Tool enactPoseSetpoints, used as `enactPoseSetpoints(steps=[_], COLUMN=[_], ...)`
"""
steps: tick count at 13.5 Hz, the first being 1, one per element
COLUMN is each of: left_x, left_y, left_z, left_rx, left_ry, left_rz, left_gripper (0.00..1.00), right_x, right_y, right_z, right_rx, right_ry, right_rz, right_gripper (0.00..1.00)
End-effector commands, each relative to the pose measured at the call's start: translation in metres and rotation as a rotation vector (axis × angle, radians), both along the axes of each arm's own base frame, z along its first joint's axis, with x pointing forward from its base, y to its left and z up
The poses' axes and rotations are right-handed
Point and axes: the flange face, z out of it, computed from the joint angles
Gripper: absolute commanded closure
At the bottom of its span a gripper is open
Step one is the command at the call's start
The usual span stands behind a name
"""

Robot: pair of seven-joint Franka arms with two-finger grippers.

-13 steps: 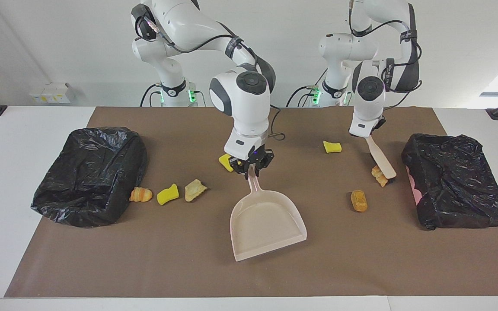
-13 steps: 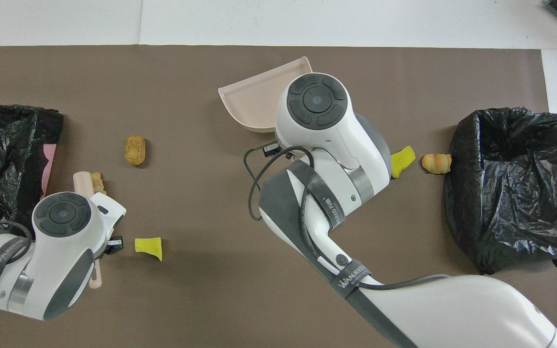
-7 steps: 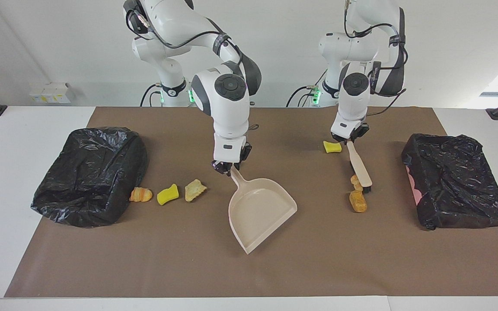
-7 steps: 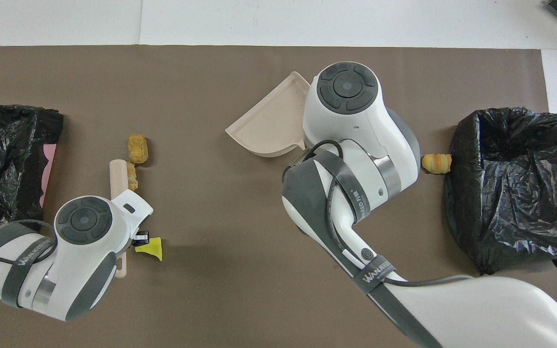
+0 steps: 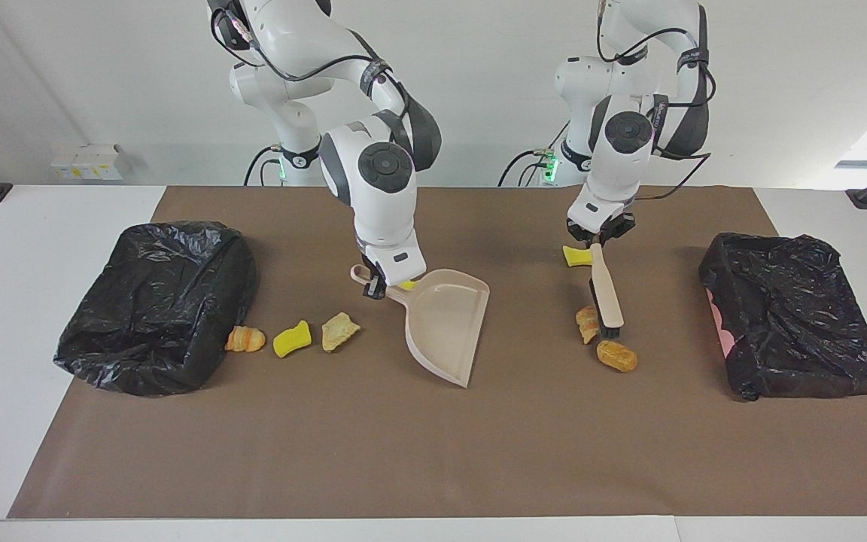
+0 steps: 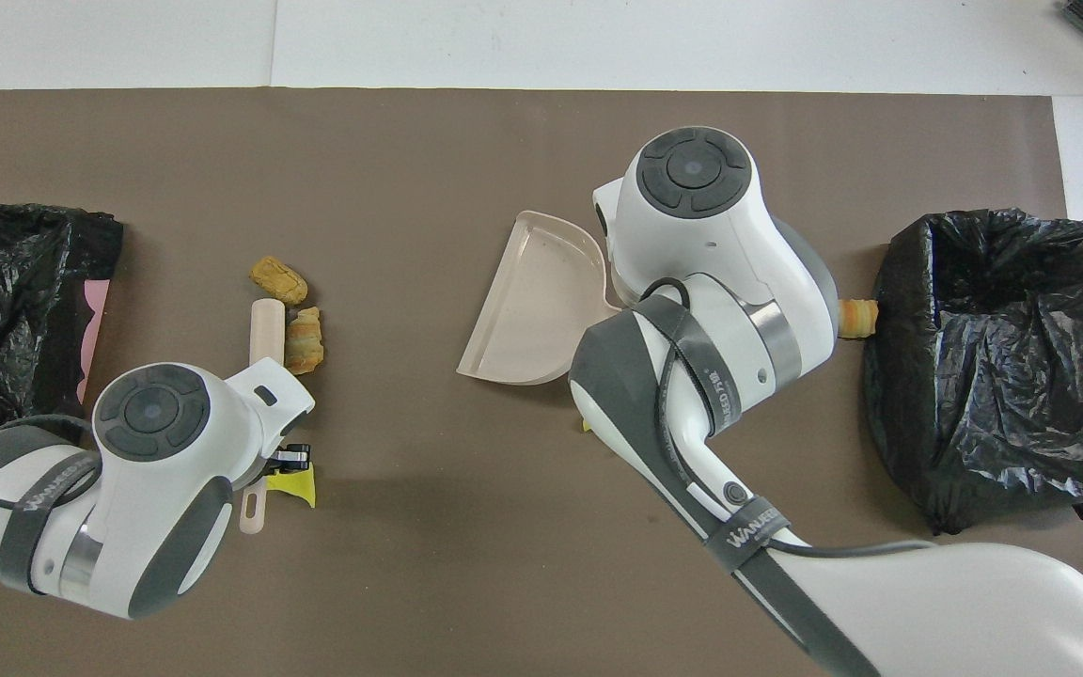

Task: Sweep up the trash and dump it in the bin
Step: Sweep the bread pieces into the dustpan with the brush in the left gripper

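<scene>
My right gripper [image 5: 375,287] is shut on the handle of the beige dustpan [image 5: 445,324], whose mouth faces the left arm's end of the table. A yellow sponge bit [image 5: 407,284] peeks out beside that handle. My left gripper [image 5: 595,236] is shut on the brush [image 5: 605,290], with its bristles down on the mat beside a croissant piece [image 5: 588,324] and a brown bread piece [image 5: 617,355]. Another yellow sponge chunk [image 5: 575,257] lies by the left gripper. Three more trash pieces, a croissant [image 5: 245,339], a sponge [image 5: 291,338] and a bread bit [image 5: 339,331], lie beside one bin [image 5: 155,301].
A second bin [image 5: 795,324] lined with a black bag stands at the left arm's end of the table. A brown mat [image 5: 433,459] covers the table. The overhead view shows the dustpan [image 6: 532,310] with nothing in it, and the right arm hides some of the trash.
The right gripper moved toward its own end of the table, swinging the dustpan's mouth toward the left arm's end. The left gripper's brush pushed the croissant piece next to the brown bread piece.
</scene>
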Motion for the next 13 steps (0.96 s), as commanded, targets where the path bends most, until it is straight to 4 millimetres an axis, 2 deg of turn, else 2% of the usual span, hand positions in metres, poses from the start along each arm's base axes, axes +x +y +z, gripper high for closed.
enactPoseSetpoints(steps=[1, 4, 8, 11, 13], left_x=[0.017, 0.042, 0.088, 0.097, 0.091], left_y=[0.02, 0.06, 0.07, 0.072, 0.076], left_z=[0.006, 0.0, -0.02, -0.046, -0.048], left_rx=[-0.027, -0.048, 0.008, -0.008, -0.009], left_ry=[0.019, -0.02, -0.058, -0.081, -0.046], left_rz=[-0.018, -0.065, -0.12, -0.154, -0.224], left_gripper=[1.0, 1.0, 1.0, 1.0, 1.0], right_x=[-0.027, -0.029, -0.029, -0.03, -0.03], right_y=[-0.001, 0.012, 0.015, 0.016, 0.015], right_z=[-0.013, -0.028, -0.034, -0.035, -0.034], right_rx=[0.043, 0.063, 0.063, 0.061, 0.06], right_ry=[-0.053, -0.087, -0.091, -0.087, -0.087], right_rz=[0.183, 0.243, 0.239, 0.239, 0.228], right_gripper=[1.0, 1.0, 1.0, 1.0, 1.0])
